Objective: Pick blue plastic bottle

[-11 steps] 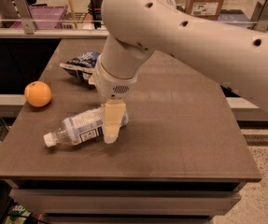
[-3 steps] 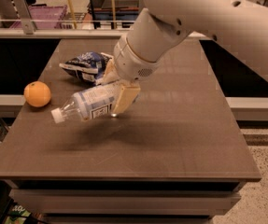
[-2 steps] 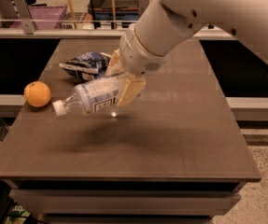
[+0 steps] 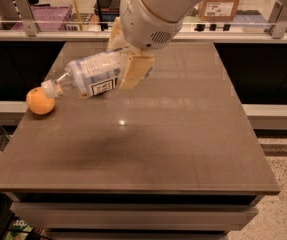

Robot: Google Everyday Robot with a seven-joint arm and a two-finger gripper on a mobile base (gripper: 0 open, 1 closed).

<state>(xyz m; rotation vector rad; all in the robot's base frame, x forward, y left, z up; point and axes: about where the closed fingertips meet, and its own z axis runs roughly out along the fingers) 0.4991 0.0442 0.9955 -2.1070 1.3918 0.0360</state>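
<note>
Closest to us is the wide brown table with a smooth top [image 4: 183,154], and on it we see a soft dark shadow [image 4: 100,149] with nothing lying there. That tells us, we think, that the thing above it is up in the air. A bit farther back is the clear plastic bottle with the pale blue and white label [image 4: 90,74]. It is off the table, near the table's left side in this view. The two-finger gripper [image 4: 124,68] is clamped on the bottle, with one tan finger [image 4: 135,69] on the near side and the other on the far side. The bottle sticks out to the left of the gripper. It lies long-ways from side to side and tips down a little, so its white cap [image 4: 49,88] is the low end. The cap points at the round orange fruit [image 4: 39,102], which sits on the table by the left edge. They look close, but we cannot tell if they touch. The grip is near the bottle's fat end, so we think the cap end could swing. The big white arm [image 4: 153,9] comes down from above. Far behind the table are a purple crate [image 4: 40,14] and a cardboard box [image 4: 218,6].
</note>
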